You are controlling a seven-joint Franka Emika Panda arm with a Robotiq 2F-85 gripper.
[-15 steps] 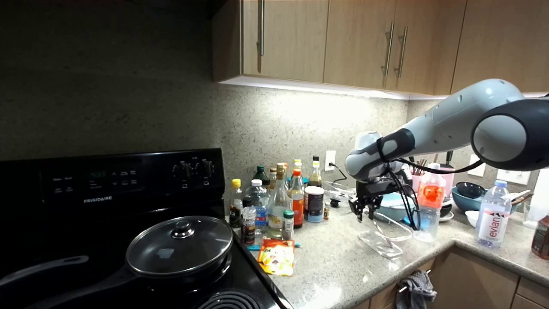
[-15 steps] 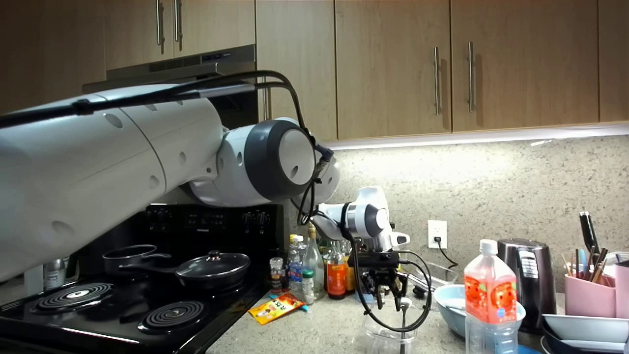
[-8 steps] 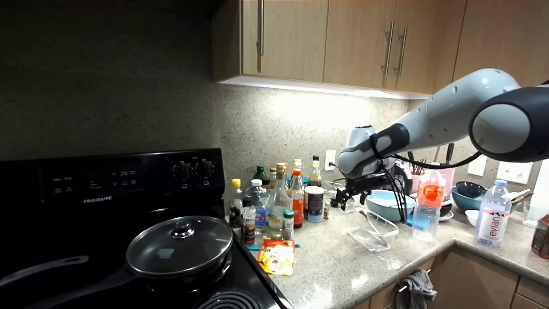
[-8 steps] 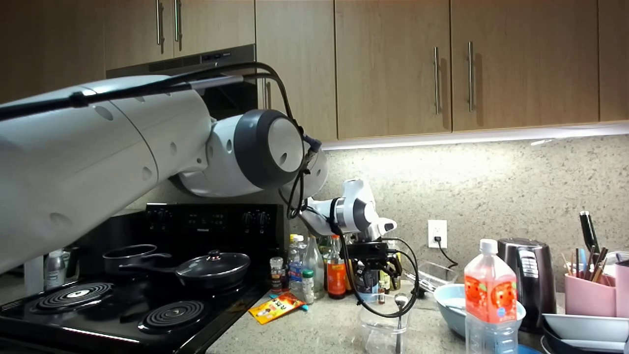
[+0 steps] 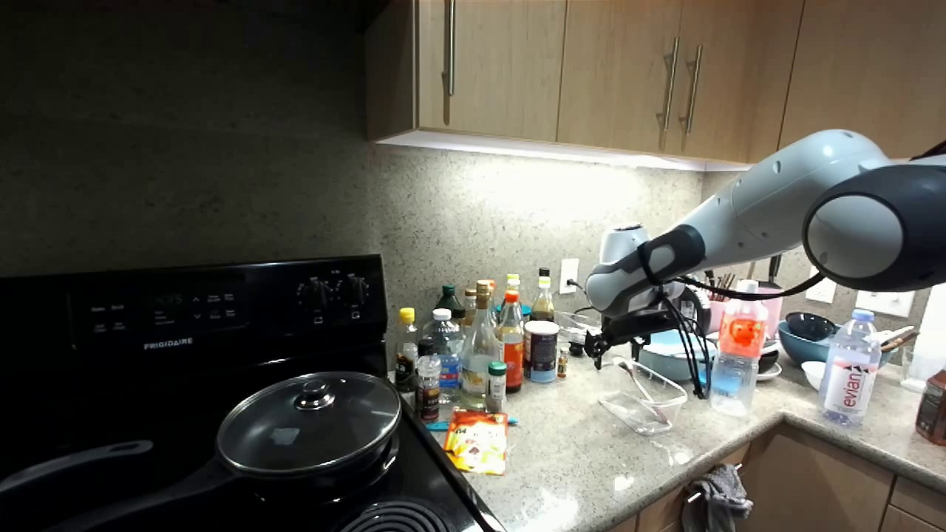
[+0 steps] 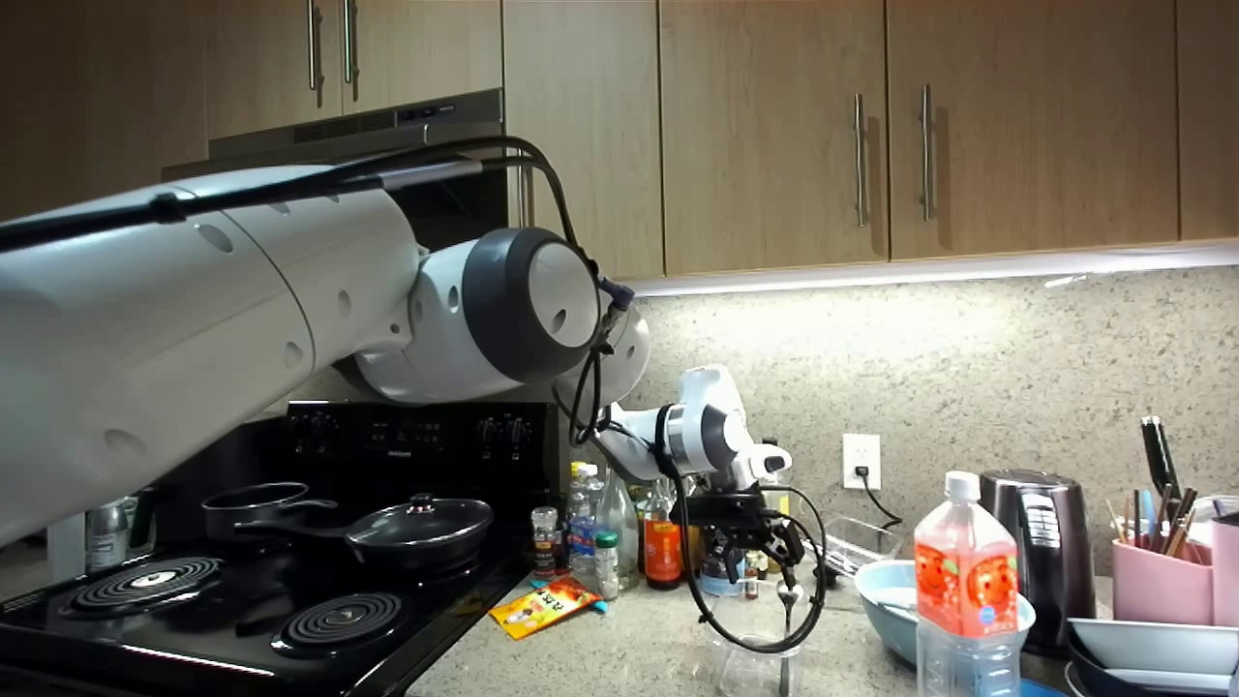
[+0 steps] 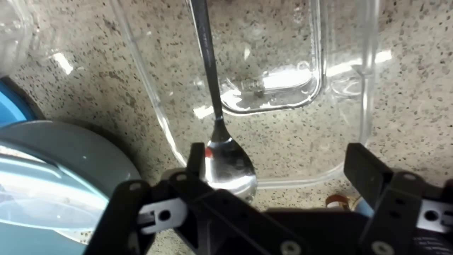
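Spoon point(image 7: 231, 166) just below the hand point(image 7: 275, 154).

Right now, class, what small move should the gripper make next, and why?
Probably a slight sideways shift toward the light blue bowl, centring the spoon between the fingers. In the wrist view the gripper is open and empty; the spoon, leaning in the clear container, has its head close to one finger and far from the other.

I count two fingers point(image 7: 368, 173) on my claw point(image 7: 274, 156), one metal spoon point(image 7: 219, 129) and one clear container point(image 7: 297, 182) bearing it. I further record one lidded pan point(image 6: 419, 532), one saucepan point(image 6: 254, 523), two exposed burner coils point(image 6: 350, 620), one orange packet point(image 6: 545, 607), one Evian bottle point(image 5: 850, 377).
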